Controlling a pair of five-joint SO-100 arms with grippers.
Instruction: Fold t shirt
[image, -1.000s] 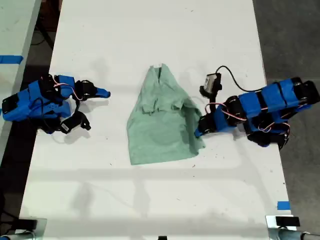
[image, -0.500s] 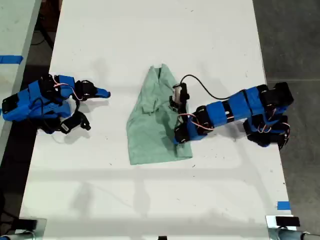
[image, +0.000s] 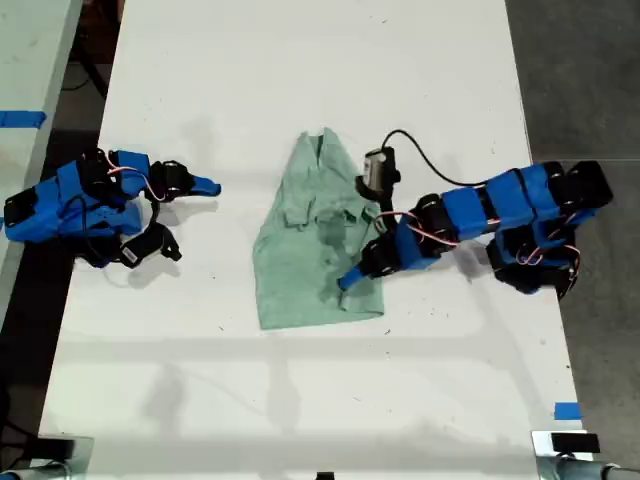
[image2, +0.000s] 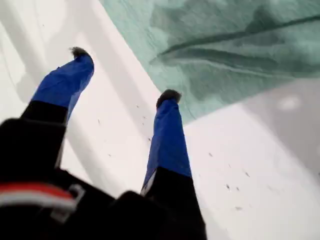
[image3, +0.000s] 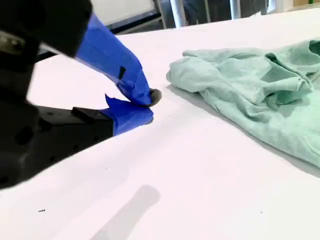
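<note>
The shirt (image: 318, 240) is shown lying crumpled at the centre of the table (image: 300, 60); no legible writing is seen. My first gripper (image2: 122, 75), reaching in from 3 o'clock in the exterior view, is held wide apart and empty over the hem. My second gripper (image3: 147, 107), folded back at 9 o'clock well apart from the shirt, is seen with tips together, gripping nothing.

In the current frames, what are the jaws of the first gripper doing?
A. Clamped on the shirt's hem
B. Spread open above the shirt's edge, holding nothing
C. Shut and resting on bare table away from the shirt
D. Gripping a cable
B: in the first wrist view my first gripper has its two fingers apart with only table and the t shirt edge beyond them.
</note>
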